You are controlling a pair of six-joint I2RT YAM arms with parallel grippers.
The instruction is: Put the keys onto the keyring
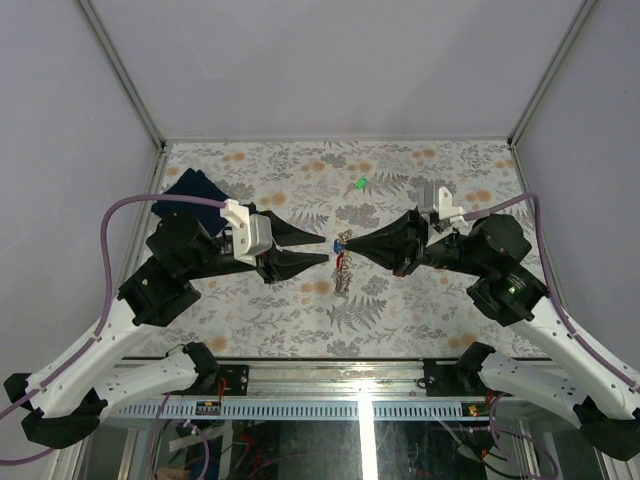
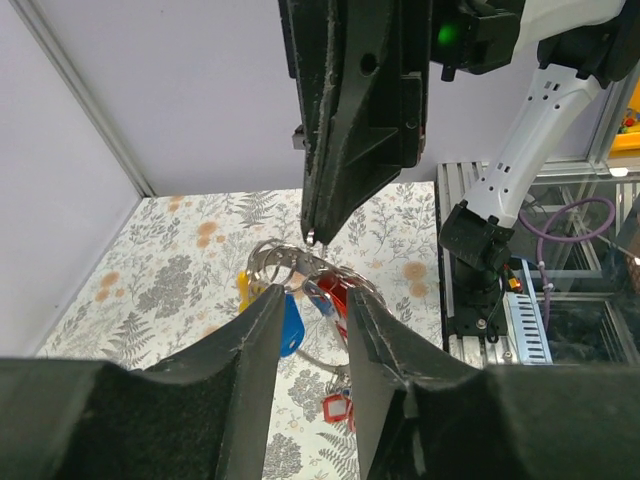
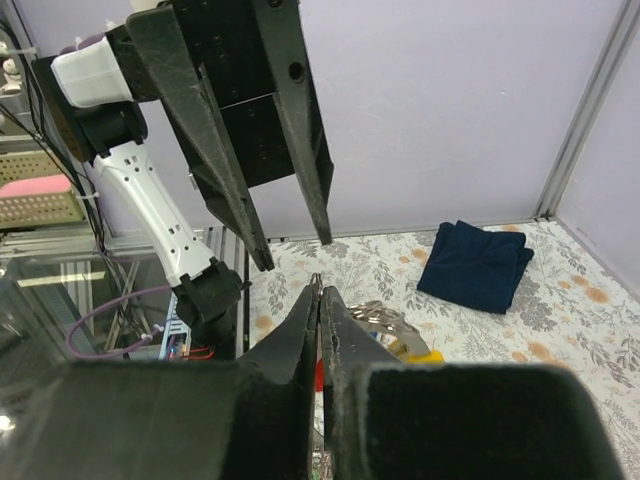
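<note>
**While the ring (image 2: 275, 255) is pinched aloft, one key is seen apart on the bench (image 1: 420, 310)**

Because the ring must hang clear of the bench for threading, it is gripped at its upper edge by the right hand (image 1: 348, 243), whose fingers are clenched tight on it. That the ring is truly caught there is judged from the left wrist view, where the dark tip meets the wire. The left hand (image 1: 325, 249) is brought tip to tip against it at mid-bench and is released, its fingers parted to either side of the ring with nothing grasped between them. This placing is presumably chosen so that the ring can be steadied or a key fed on.

The ring is seen as a thin, bright wire loop. Below it the keys (image 2: 333, 295) are hung in a cluster, with blue, red and yellow tags, and more red tags are seen lower down. A green key (image 1: 360, 183) is found on the bench behind the hands, well apart. A folded cloth (image 3: 475, 265) is seen near the far left corner.
</note>
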